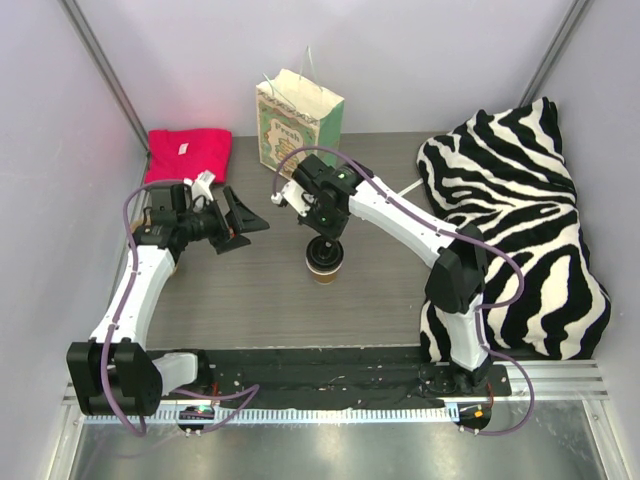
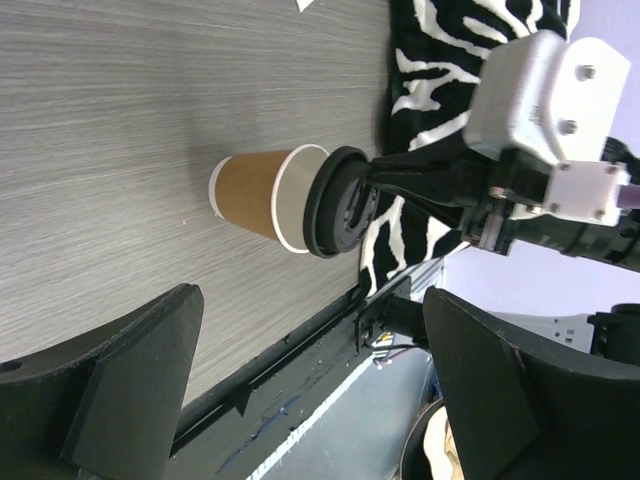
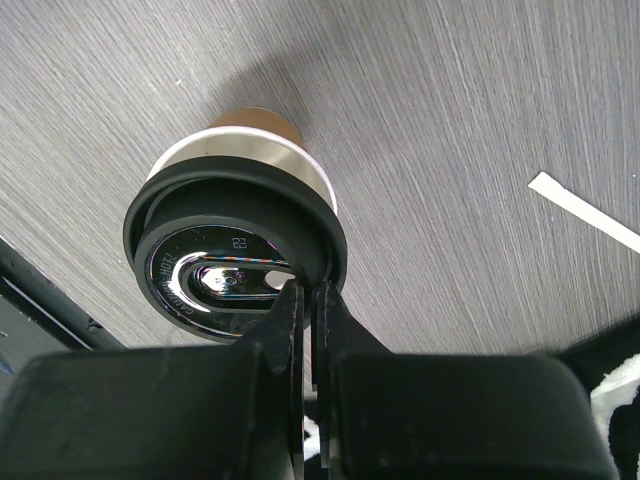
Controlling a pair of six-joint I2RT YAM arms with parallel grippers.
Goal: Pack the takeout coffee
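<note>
The tan paper cup (image 1: 324, 270) stands upright mid-table, its white rim (image 3: 250, 150) showing under the black lid (image 3: 230, 255). My right gripper (image 3: 310, 300) is shut on the lid's near rim and holds it over the cup's mouth, slightly tilted. The left wrist view shows the lid held just off the cup's open mouth, with the right gripper (image 2: 400, 182) behind them. My left gripper (image 1: 243, 222) is open and holds nothing, to the left of the cup, with its fingers (image 2: 150, 370) spread wide and pointing toward it.
A white-and-green paper bag (image 1: 298, 122) with handles stands at the back centre. A red cloth (image 1: 188, 152) lies back left. Zebra-striped fabric (image 1: 520, 220) fills the right side. A white paper strip (image 3: 580, 210) lies on the table near the cup.
</note>
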